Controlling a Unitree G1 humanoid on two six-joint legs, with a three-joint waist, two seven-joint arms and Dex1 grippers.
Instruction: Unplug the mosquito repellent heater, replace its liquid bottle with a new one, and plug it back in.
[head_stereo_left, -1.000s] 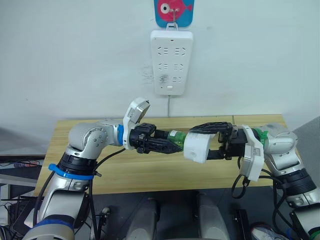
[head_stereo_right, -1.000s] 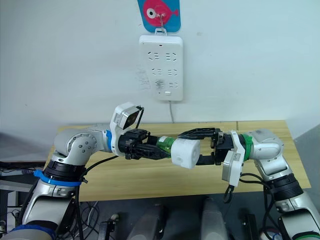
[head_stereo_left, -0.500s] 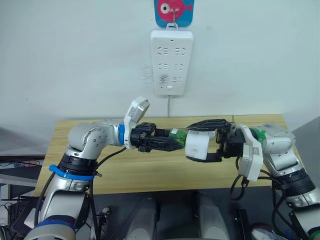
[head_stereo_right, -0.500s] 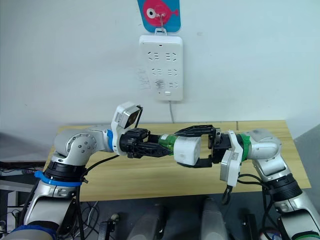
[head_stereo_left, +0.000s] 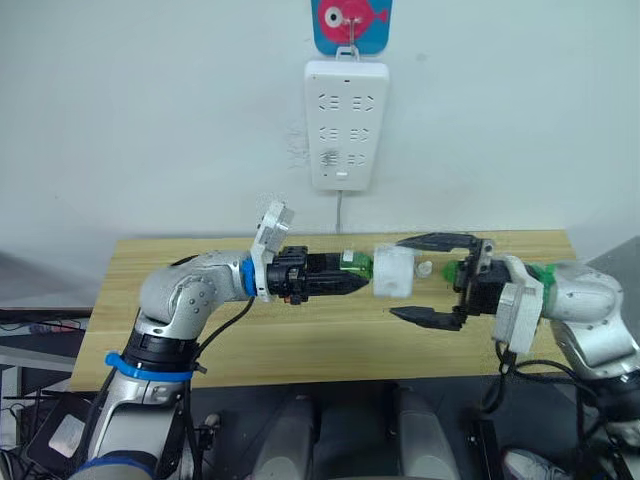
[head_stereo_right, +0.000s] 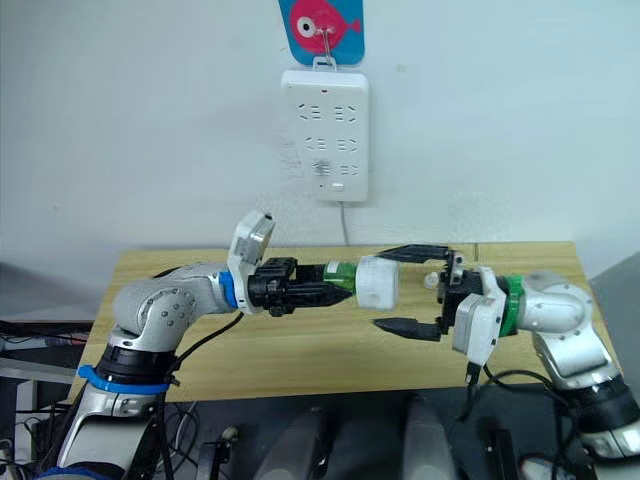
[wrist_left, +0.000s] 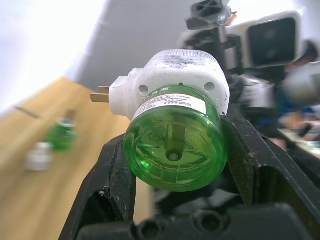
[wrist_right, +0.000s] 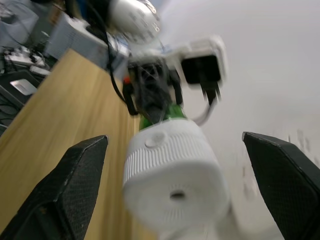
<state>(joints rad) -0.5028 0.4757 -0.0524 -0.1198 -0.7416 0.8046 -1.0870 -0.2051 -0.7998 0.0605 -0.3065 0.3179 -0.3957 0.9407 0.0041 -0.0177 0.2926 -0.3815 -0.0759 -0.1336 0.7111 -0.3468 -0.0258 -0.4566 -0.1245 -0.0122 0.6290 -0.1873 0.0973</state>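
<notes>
step: fit bottle into heater | small white rounded plastic heater mid-air over wooden bench, screwed on green liquid bottle | left gripper jaws clamped on bottle | right gripper jaws apart, off heater | advice: re-grip heater squarely before twisting

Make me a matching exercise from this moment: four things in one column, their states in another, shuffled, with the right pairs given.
Things:
1. left hand
2. right hand
3. mosquito repellent heater
4. power strip

States:
A. hanging on the wall
B. open, fingers spread
C. white, fitted on the green liquid bottle
D. shut on the green liquid bottle

Pairs: 1-D, 2-B, 3-C, 4-A
</notes>
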